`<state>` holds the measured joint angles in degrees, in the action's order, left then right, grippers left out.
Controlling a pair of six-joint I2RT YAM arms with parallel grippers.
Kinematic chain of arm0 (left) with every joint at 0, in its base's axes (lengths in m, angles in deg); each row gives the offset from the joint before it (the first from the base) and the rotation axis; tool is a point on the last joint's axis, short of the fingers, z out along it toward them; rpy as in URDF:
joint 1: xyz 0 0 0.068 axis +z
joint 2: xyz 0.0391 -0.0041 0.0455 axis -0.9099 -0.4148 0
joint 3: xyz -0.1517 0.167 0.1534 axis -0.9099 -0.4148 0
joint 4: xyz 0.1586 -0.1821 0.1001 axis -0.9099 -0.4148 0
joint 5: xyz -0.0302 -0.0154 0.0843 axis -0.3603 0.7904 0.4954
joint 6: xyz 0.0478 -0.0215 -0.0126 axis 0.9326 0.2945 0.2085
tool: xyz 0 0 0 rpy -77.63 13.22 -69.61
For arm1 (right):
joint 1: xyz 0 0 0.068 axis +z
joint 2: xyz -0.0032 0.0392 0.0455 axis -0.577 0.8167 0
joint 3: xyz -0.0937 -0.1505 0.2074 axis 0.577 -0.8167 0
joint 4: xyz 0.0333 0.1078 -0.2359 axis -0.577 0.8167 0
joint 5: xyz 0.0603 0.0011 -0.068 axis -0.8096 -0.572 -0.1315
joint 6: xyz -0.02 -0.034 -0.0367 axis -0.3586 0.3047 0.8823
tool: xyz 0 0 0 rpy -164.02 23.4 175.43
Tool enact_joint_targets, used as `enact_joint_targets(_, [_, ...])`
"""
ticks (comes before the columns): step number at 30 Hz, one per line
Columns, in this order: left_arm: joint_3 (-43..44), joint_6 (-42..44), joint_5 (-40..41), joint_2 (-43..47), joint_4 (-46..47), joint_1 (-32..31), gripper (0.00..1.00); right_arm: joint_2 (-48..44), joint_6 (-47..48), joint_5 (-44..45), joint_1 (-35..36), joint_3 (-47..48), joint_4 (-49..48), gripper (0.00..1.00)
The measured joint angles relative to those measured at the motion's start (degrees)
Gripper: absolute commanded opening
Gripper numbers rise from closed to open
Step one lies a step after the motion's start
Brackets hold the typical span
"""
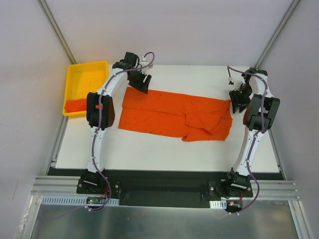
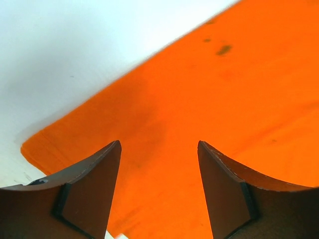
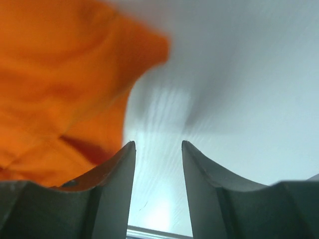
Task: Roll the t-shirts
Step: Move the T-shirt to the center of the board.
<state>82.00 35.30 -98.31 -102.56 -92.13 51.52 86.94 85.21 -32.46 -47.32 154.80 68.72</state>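
Observation:
An orange t-shirt (image 1: 169,115) lies folded into a long band across the white table, its sleeves bunched at the right end. My left gripper (image 1: 141,82) hovers over the shirt's far left corner, jaws open, nothing between them; in the left wrist view the orange cloth (image 2: 199,99) fills the space below the open left gripper (image 2: 159,145). My right gripper (image 1: 238,99) stands just off the shirt's right end, open and empty; in the right wrist view the right gripper (image 3: 158,144) is over bare table, with the shirt (image 3: 60,89) to its left. Another orange t-shirt (image 1: 76,105) lies in the tray.
A yellow plastic tray (image 1: 87,74) sits at the far left on the table. The white table (image 1: 164,154) ends in a black strip at the near edge where the arm bases are bolted. Grey walls and metal posts close in the sides.

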Motion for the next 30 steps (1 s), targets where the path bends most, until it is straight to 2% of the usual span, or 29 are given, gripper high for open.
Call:
enact_joint_targets(3, [-3.52,0.02,-2.97,4.85,0.24,-0.35,0.58,-8.13,2.43,-2.58,0.22,-9.94,-1.97,0.47])
enact_joint_targets(5, [-6.8,0.17,-5.18,9.07,-0.09,-0.66,0.51,-14.97,5.7,-4.22,0.9,-16.94,-2.23,0.43])
enact_joint_targets(6, [-8.26,0.31,-6.16,10.91,-0.11,-0.7,0.41,-17.05,7.06,-4.61,1.36,-18.82,-2.14,0.42])
enact_joint_targets(8, [-10.1,0.63,-7.52,13.27,-0.66,-0.72,0.31,-20.46,10.1,-5.75,2.71,-21.94,-2.08,0.38])
enact_joint_targets(9, [-10.73,1.11,-7.98,13.84,-0.9,-0.83,0.21,-21.09,11.5,-6.25,3.43,-22.71,-1.99,0.36])
enact_joint_targets(12, [-12.9,2.91,-8.83,13.88,-1.73,-0.96,0.08,-20.2,14.82,-7.26,5.38,-23.61,-2.12,0.29])
enact_joint_targets(22, [-14.97,9.07,-7.82,6.75,-7.98,-0.96,0.06,-12.87,21.38,-4.26,8.7,-23.04,-1.84,0.27])
enact_joint_targets(28, [-8.72,9.7,-5.62,0.5,-10.6,-0.94,0.08,-6.01,21.31,-0.35,8.92,-14.1,-0.22,0.25])
enact_joint_targets(30, [-6.27,9.75,-4.87,-0.76,-10.36,-0.94,0.12,-3.63,21.16,0.52,8.96,-9.62,0.72,0.25])
